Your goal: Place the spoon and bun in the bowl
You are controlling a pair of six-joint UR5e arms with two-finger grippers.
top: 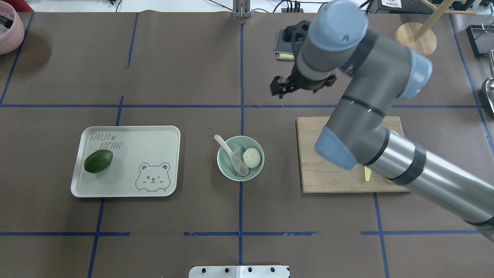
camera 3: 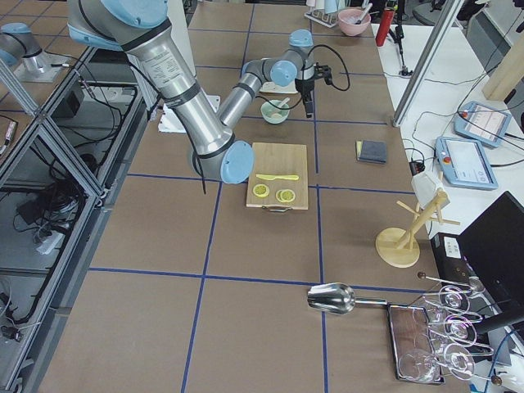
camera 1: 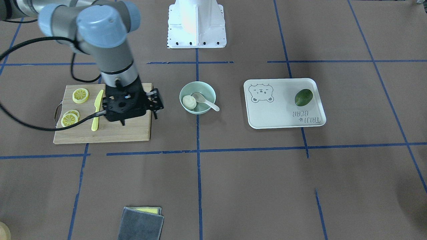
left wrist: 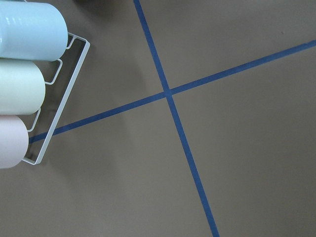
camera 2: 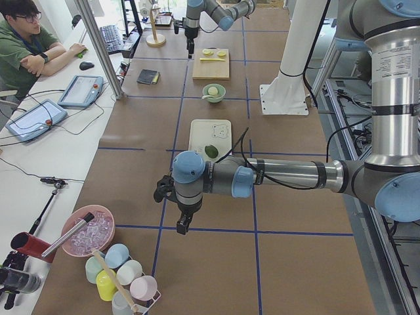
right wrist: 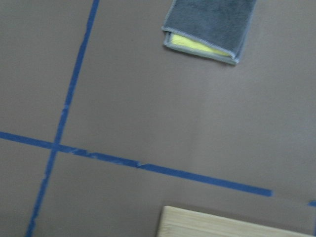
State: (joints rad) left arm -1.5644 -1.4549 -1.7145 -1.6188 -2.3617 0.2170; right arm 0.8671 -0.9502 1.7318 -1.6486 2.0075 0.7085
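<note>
**Spoon and bun both in bowl, nothing held**

Directions below are clock-face in the overhead view. The bun (top: 252,157) sits inside the mint bowl (top: 219,159), on its 3 o'clock side and touching the wall. The spoon (top: 231,154) has its scoop down near the bowl's centre beside the bun. Its handle leans out over the rim, so the long axis runs 10 to 4 o'clock. The bowl is on the centre tape line.

From the bowl, the wooden cutting board (top: 328,177) lies at 3 o'clock, carrying a yellow plastic knife (camera 1: 96,110) and lemon slices (camera 1: 80,95). The bear tray (top: 154,139) lies at 9 o'clock with a dark green oval fruit (top: 98,161) on it. A folded grey cloth (camera 1: 140,225) lies around 1 o'clock, well apart.

The right gripper (camera 1: 139,118) hangs above bare table between the board and the grey cloth, fingers spread, nothing between them. The bowl is at about 7 o'clock from it, so this is the nearer arm by far. The left gripper (camera 2: 180,220) is well away near the cup rack. It appears only in the side view, and it is spread open.

Judgement: the task looks done and no further grasp is needed. If the spoon needed reseating, the reach would be down toward 7 o'clock, closing across the 10–4 handle line.
</note>
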